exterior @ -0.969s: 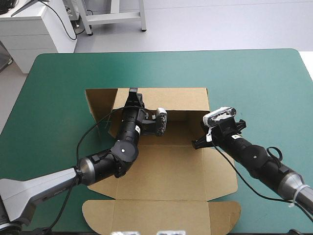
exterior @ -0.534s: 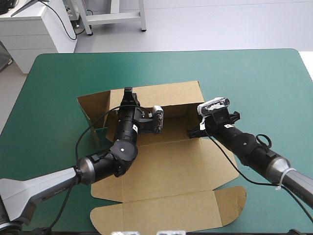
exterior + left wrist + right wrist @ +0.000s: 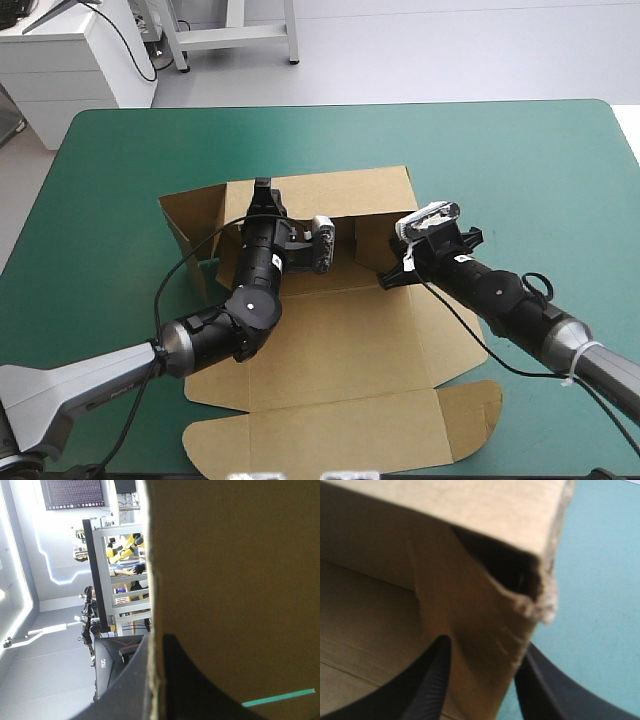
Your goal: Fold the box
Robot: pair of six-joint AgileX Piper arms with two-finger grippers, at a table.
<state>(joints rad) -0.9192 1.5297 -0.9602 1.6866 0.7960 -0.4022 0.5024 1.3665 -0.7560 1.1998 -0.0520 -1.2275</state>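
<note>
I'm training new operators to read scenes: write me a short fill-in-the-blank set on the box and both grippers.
The box lies on a ___ cover. The left gripper is ___ on its raised wall. The right gripper is open around a wall of the ___.
Missing: teal-green; shut; box.

There is one box [image 3: 340, 340], one table [image 3: 530, 160], one left gripper [image 3: 156, 645] and one right gripper [image 3: 486, 645]. Each gripper has two black fingers [image 3: 432, 690], so four fingers altogether.
</note>
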